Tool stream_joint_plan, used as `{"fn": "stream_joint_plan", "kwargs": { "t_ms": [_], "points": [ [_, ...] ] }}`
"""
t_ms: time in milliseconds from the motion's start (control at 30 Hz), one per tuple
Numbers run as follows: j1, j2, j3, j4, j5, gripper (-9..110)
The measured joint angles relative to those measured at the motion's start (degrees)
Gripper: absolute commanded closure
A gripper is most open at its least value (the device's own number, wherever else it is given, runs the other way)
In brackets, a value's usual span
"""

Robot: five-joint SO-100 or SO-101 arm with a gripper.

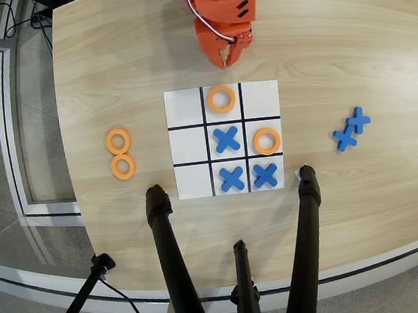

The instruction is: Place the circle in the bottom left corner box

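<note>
Near edge of the board (pixel 185 97): bottom left corner box (pixel 193 181) is empty, blue X (pixel 231 178) just right of it, so a sloppy drop could knock that X. Left on the counter (pixel 111 62), two spare circles (pixel 119 141) touch, so grabbing one may drag the other. Far side, gripper (pixel 230 55) hangs empty, fingers closed, well away from the circles.

Three blue crosses (pixel 227 139) sat in board cells in the overhead view: one in the centre, one at bottom middle, one at bottom right. Two more blue crosses (pixel 351 129) lay touching on the light wooden desk (pixel 112 77), to the board's right. Black tripod legs (pixel 170 256) rose over the desk's near edge.
</note>
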Motion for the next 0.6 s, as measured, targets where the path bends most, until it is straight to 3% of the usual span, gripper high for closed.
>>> {"fn": "stream_joint_plan", "kwargs": {
  "t_ms": [133,600],
  "points": [
    [5.36,-2.46,-1.49,0.09,0.26,95],
    [9.40,-11.16,-9.76,0.00,0.53,91]
  ]
}}
